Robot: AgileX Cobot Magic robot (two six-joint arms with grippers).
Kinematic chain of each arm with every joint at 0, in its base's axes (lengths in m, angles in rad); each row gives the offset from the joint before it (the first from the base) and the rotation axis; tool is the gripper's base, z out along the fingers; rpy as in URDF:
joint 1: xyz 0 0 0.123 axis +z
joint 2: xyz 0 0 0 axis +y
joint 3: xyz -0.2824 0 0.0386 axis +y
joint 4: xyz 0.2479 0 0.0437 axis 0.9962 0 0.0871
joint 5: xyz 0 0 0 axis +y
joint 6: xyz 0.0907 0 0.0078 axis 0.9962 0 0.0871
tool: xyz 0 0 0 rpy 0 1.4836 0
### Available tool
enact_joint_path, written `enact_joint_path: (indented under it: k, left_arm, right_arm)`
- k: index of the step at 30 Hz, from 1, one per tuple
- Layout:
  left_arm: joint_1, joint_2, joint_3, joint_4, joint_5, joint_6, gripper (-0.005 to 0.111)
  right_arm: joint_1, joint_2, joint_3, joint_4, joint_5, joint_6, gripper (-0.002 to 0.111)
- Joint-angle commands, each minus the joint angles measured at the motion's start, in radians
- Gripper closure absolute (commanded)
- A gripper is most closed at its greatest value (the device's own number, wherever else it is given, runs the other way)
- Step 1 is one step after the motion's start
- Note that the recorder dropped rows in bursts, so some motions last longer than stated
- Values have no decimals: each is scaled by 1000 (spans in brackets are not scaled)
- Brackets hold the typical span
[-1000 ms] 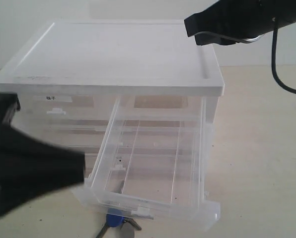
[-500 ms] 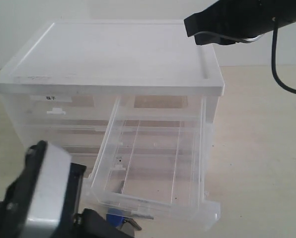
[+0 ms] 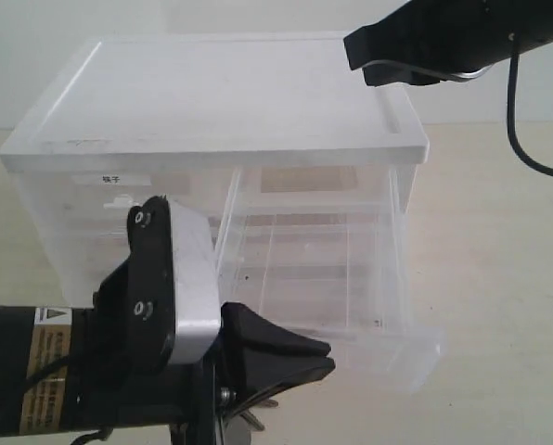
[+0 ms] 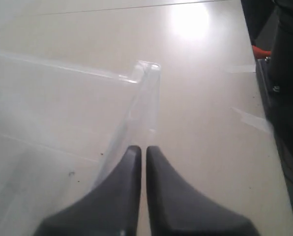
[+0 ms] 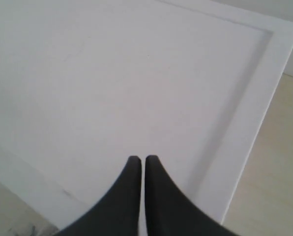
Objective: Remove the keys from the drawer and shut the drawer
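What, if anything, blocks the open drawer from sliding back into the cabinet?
Nothing visible does. The drawer looks empty, nothing shows in the cabinet behind it, and the shut left gripper is at its front, outside the path.

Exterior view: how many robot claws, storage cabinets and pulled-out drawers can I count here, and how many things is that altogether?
Grippers: 2, the left gripper and the right gripper
Cabinets: 1, the white-topped cabinet
Pulled-out drawers: 1, the drawer
Total: 4
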Motion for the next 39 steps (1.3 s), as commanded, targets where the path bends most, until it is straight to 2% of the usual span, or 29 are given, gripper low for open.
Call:
enact_joint_path:
  k: [1,8,11,14,18,20,23,25,27,31,34,36,38,39]
  left_arm:
    - [1,-2,-53,-65,12,31,102]
    - [1,-17,-113,-86,88,57,102]
    - [-20,-64,-97,1,74,8,102]
    - [-87,-117,-76,41,98,-3,102]
    - [-258,-82,-76,63,322,-3,102]
    - [-298,-15,-91,63,341,1,102]
    - [-303,108,-145,63,360,1,102]
    - [-301,195,-200,63,442,13,102]
    - [-303,259,-234,66,468,17,102]
    - [-303,313,-273,66,468,24,102]
    - [-301,315,-303,66,517,24,102]
    - [-301,306,-337,92,598,18,102]
    - [-301,294,-368,193,664,-74,102]
    - [-303,278,-373,299,677,-159,102]
  right_arm:
    - [1,-4,-5,-3,9,-4,108]
    - [1,-4,-5,-3,11,-15,108]
    - [1,-4,-5,-3,9,-15,108]
    - [1,-4,-5,-3,0,-15,108]
    - [1,-4,-5,-3,-2,-15,108]
    - [1,-4,-5,-3,-6,-15,108]
    - [1,-4,-5,-3,1,-15,108]
    - [1,-4,-5,-3,8,-15,108]
    - [1,-4,-5,-3,8,-15,108]
    - [1,-4,-5,-3,8,-15,108]
    - [1,-4,-5,-3,8,-15,108]
    - [1,-4,-5,-3,8,-15,108]
    - [1,-4,-5,-3,8,-15,108]
    - [1,-4,-5,-3,8,-15,108]
